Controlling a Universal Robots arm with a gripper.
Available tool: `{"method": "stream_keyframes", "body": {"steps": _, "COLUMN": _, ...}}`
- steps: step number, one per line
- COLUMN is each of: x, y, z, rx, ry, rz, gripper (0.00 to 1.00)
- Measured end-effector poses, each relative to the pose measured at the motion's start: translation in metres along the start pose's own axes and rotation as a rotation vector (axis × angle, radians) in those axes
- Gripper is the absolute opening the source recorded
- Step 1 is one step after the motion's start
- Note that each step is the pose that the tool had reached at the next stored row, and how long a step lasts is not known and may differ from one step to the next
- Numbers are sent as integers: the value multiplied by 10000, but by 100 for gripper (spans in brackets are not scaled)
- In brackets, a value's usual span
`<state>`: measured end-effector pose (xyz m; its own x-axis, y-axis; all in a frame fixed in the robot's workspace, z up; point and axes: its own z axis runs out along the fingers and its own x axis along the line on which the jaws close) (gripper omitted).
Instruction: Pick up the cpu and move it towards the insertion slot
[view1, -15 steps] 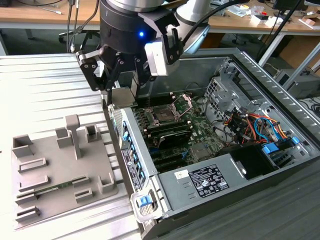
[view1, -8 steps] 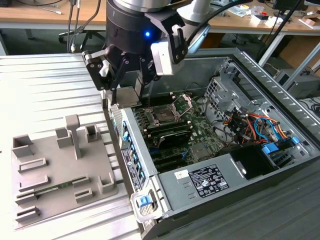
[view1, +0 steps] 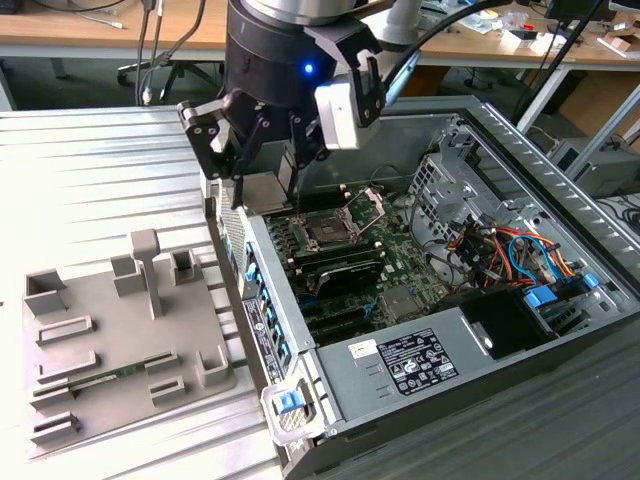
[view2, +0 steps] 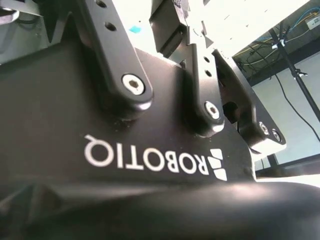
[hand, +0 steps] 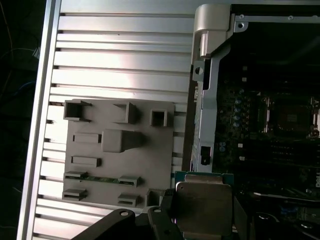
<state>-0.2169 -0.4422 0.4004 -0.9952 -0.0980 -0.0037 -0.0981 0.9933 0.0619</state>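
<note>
cpu (view1: 262, 192) is held pinched flat between the closed-in fingers of the gripper (view1: 265, 178), lifted over the side wall of the open computer case (view1: 255, 300); its silvery lid is seen in the first wrist view (hand: 204, 202). The insertion slot (view1: 325, 232) is seen near it on the motherboard, bracket swung open. Farther off, at the exterior view's left, a grey fixture plate (view1: 120, 340) with a green memory stick (view1: 100, 378) is seen on the ribbed table (view1: 100, 170).

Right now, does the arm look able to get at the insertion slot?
Probably yes. The jaws hold the cpu over the edge of the case. The insertion slot lies uncovered close by, its bracket raised, with nothing standing between them.
</note>
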Motion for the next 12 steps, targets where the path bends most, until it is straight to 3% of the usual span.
{"method": "stream_keyframes", "body": {"steps": 12, "x": -143, "y": -14, "z": 0, "rx": -1, "ry": 0, "rz": 0, "gripper": 55}}
